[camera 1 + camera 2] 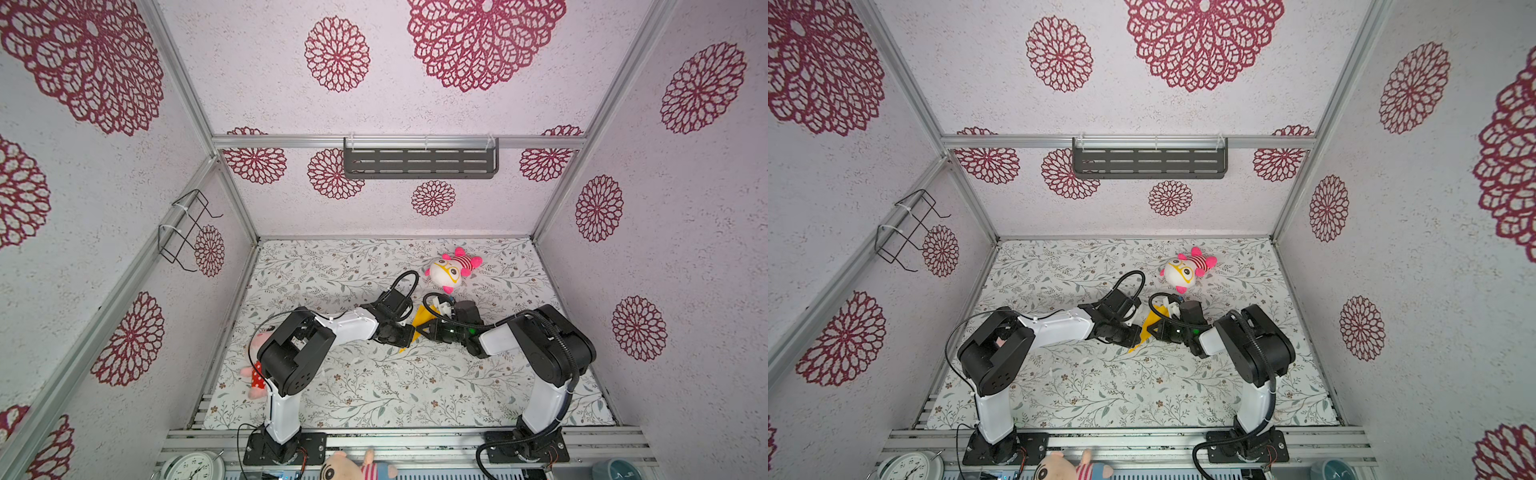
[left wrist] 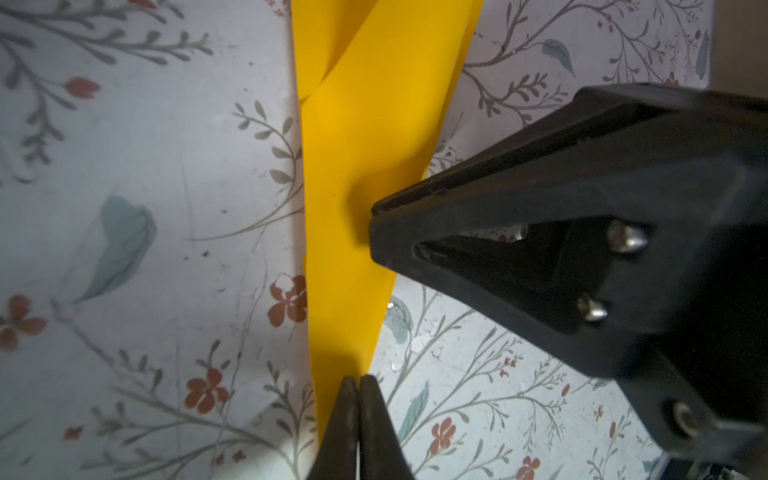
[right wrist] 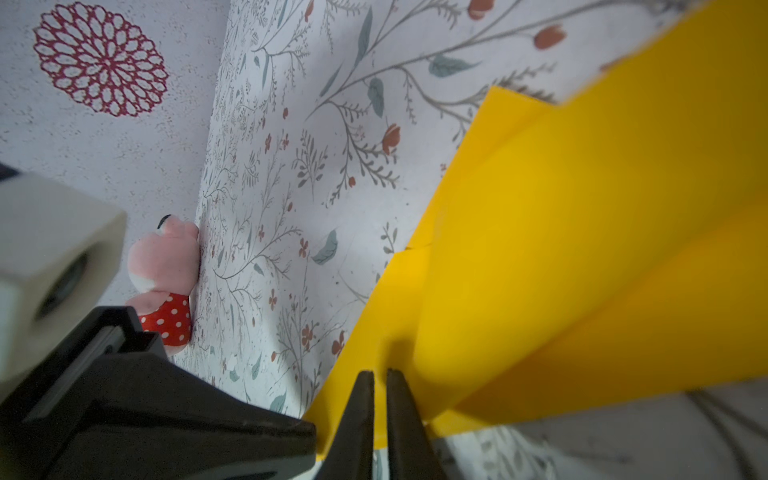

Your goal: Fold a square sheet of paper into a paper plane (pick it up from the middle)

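Touching the yellow paper (image 2: pixel 353 166) at its narrow pointed end, my left fingers (image 2: pixel 343 419) are pressed flat against each other. Whether the tip is caught between them I cannot tell. My right fingers (image 3: pixel 361 415) are nearly together too, with only a thin slit between them. Their tips sit on the paper's edge about midway along its length, and I cannot tell if they grip it. The paper is folded into a long taper, with one flap standing up beside my right fingers. In both top views it lies on the flowered counter (image 1: pixel 374 386) between my two arms, near the pink-and-white plush toy (image 1: pixel 451 268).
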